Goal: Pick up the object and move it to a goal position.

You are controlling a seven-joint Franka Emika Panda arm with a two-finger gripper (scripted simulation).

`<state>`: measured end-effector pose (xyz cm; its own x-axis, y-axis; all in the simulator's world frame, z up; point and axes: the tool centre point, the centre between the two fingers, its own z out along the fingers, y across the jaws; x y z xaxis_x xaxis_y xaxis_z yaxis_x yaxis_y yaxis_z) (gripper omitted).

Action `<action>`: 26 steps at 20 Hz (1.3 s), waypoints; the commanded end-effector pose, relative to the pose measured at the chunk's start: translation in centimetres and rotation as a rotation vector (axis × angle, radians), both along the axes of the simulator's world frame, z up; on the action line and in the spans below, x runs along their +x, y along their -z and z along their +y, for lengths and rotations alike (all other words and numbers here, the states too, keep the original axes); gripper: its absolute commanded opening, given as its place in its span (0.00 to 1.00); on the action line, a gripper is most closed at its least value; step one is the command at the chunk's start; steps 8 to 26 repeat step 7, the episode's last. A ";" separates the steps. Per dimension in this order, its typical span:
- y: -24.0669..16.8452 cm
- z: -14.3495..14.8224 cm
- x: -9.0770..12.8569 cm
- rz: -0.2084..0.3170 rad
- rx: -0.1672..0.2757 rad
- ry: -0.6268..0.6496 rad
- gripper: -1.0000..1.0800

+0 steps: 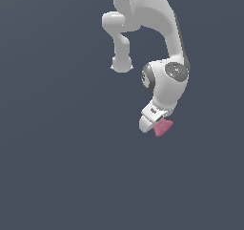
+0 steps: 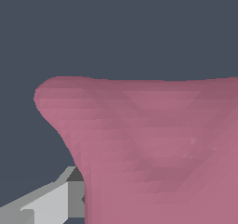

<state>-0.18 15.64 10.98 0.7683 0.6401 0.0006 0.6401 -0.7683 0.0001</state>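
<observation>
White gripper (image 1: pixel 155 124) w/ jaws closed on pink lump (image 1: pixel 163 127), which fills the wrist view (image 2: pixel 153 148).

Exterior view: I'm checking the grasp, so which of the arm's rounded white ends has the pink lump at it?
The lower end, the gripper; the pink lump sits against it.

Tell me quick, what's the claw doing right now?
Claw: closed on the pink lump, which fills the wrist view beside one finger.
</observation>
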 end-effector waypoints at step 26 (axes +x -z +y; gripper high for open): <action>-0.5 1.4 0.4 0.000 -0.001 0.002 0.00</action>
